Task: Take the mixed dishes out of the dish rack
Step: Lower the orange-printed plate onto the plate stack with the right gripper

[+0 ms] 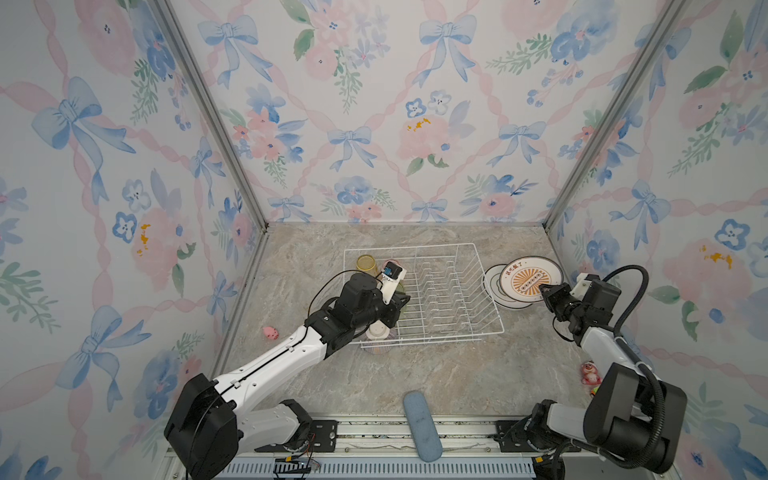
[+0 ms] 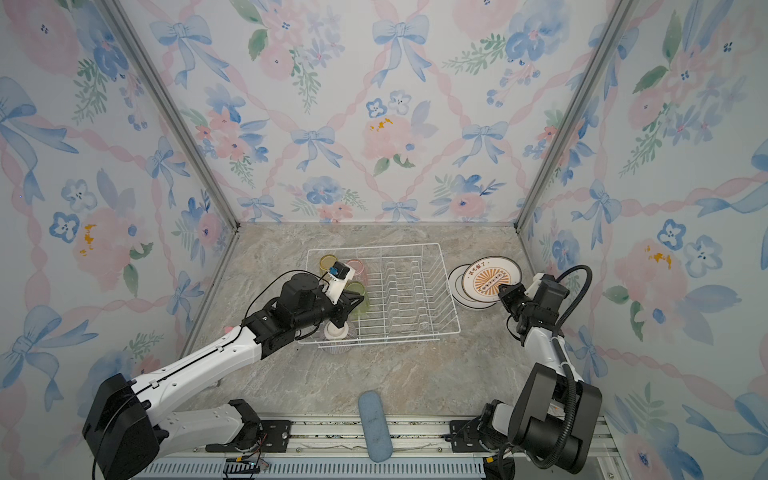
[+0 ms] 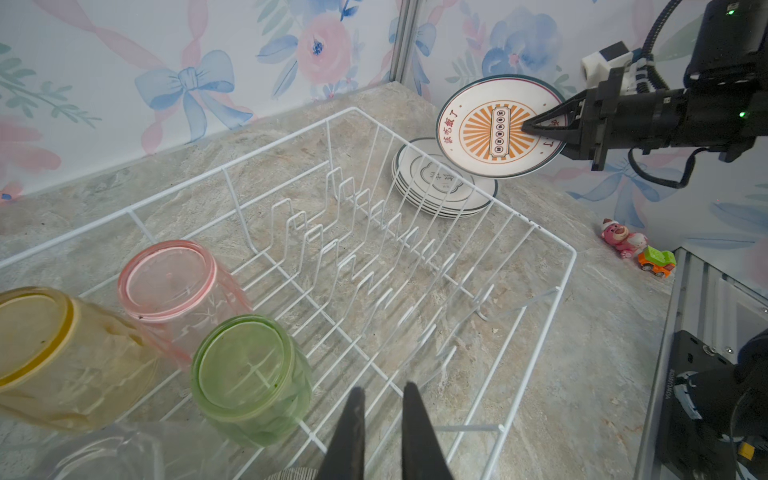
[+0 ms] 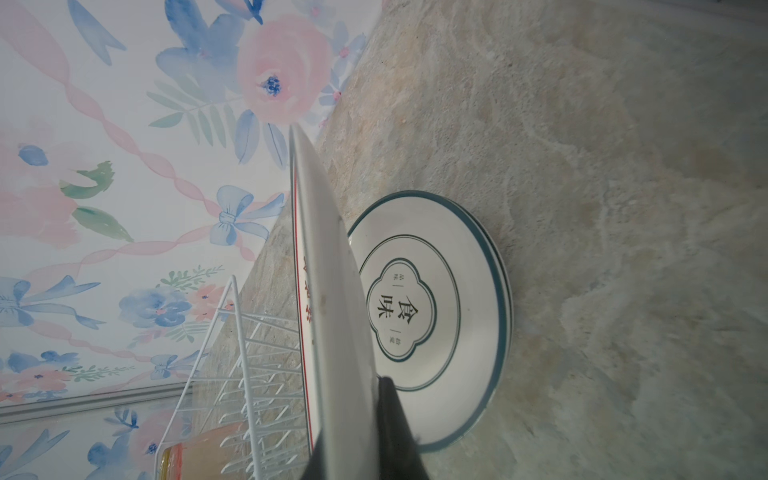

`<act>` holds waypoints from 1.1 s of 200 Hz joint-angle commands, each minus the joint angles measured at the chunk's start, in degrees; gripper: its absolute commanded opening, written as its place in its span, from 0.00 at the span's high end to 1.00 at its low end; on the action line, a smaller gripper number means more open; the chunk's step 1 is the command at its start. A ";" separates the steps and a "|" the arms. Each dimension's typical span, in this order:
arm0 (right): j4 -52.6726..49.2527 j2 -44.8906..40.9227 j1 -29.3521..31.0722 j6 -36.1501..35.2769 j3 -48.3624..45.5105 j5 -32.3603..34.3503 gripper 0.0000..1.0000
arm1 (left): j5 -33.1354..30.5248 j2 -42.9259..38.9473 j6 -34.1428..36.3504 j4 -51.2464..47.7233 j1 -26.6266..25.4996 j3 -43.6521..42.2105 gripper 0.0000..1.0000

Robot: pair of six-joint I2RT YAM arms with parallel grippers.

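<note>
Right of the dish rack (image 1: 409, 247), a sunburst-print plate (image 1: 519, 276) is clamped at its rim by the right gripper (image 1: 542, 287). It is held tilted just above a stack of teal-rimmed plates (image 1: 490, 284) on the counter (image 1: 415, 374). The yellow tumbler (image 1: 365, 264), pink tumbler (image 3: 174, 278), green tumbler (image 3: 245, 365) and clear tumbler (image 3: 124, 449) are grouped in the rack's left end. The left gripper (image 3: 384, 388) is held over that end beside the green tumbler, jaws slightly parted, nothing gripped. The striped bowl (image 1: 377, 337) is seen foot-up at the near-left corner; inside or outside the rim cannot be told.
</note>
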 commanded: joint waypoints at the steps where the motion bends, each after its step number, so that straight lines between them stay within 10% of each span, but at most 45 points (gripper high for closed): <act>1: 6.63 3.04 -0.20 1.99 0.45 0.07 0.92 | -1.81 1.64 1.36 -0.61 -0.60 1.79 0.86; 220: 8.34 15.59 2.72 1.16 1.58 -1.40 0.82 | -0.87 5.08 2.10 -2.40 -1.15 4.34 0.86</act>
